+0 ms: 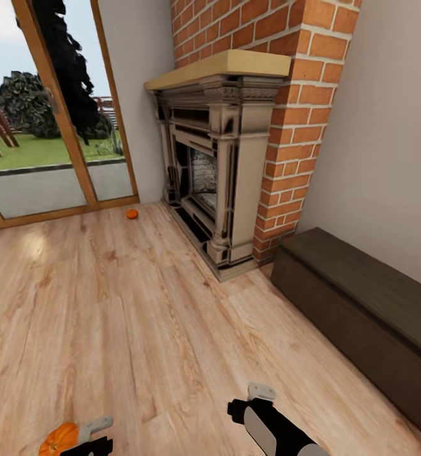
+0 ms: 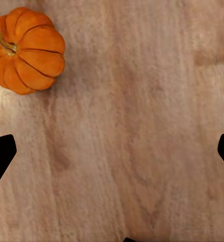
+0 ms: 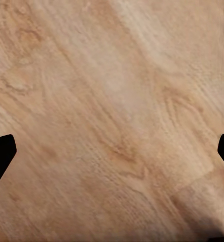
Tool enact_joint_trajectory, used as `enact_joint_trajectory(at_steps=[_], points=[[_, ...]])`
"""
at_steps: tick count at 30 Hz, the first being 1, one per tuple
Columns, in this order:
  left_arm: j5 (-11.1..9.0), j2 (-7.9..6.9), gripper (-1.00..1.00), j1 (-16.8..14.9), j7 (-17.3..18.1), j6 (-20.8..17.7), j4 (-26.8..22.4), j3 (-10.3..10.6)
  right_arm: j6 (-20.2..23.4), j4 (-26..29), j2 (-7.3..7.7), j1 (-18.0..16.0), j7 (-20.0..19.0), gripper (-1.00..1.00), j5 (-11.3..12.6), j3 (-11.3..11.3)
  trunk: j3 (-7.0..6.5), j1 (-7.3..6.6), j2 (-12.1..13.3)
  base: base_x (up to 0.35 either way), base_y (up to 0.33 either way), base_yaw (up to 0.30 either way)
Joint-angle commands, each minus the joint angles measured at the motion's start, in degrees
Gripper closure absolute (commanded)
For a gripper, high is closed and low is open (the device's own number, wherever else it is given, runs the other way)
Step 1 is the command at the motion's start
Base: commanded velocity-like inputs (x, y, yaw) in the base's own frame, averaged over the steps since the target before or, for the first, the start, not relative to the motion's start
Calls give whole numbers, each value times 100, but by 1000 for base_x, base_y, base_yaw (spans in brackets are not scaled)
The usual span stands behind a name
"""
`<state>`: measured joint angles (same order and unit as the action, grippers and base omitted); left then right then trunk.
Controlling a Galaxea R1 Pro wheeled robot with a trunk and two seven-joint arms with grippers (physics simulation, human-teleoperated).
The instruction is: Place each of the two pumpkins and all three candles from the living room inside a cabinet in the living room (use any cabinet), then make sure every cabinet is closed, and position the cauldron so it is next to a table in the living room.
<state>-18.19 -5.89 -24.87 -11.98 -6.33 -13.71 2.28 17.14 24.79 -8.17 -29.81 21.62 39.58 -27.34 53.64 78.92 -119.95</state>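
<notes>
One small orange ribbed pumpkin (image 1: 59,439) lies on the wood floor at my lower left, just beside my left gripper (image 1: 87,437). In the left wrist view this pumpkin (image 2: 27,49) sits off to one side of the open left gripper (image 2: 112,151), outside its fingers. A second pumpkin (image 1: 131,214) rests far ahead by the glass door. The long low dark-brown cabinet (image 1: 362,310) stands along the right wall with its front shut. My right gripper (image 1: 251,400) hangs open over bare floor (image 3: 112,151). The candles, the cauldron and the table are out of view.
A stone fireplace (image 1: 216,164) with a brick chimney stands ahead, between the glass door (image 1: 58,145) and the cabinet. Wide wooden floor (image 1: 140,316) stretches from me to the door.
</notes>
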Motion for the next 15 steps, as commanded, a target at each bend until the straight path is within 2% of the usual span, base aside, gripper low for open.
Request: enact_joint_trajectory(at_steps=[1, 10, 15], points=[[0, 0, -100, 0, 1, 0, 0, 0, 0, 0, 0, 0, 0, -100, -1, 0, 2, 0, 0, 0, 0, -275], [0, 0, -100, 0, 2, 0, 0, 0, 0, -2, -2, 1, 0, -100, 5, -1, 19, 0, 0, 0, 0, -275], [0, 0, -100, 0, 2, 0, 0, -3, -8, -180, -7, 1, 0, -100, -10, -2, 29, 0, 0, 0, 0, -275]])
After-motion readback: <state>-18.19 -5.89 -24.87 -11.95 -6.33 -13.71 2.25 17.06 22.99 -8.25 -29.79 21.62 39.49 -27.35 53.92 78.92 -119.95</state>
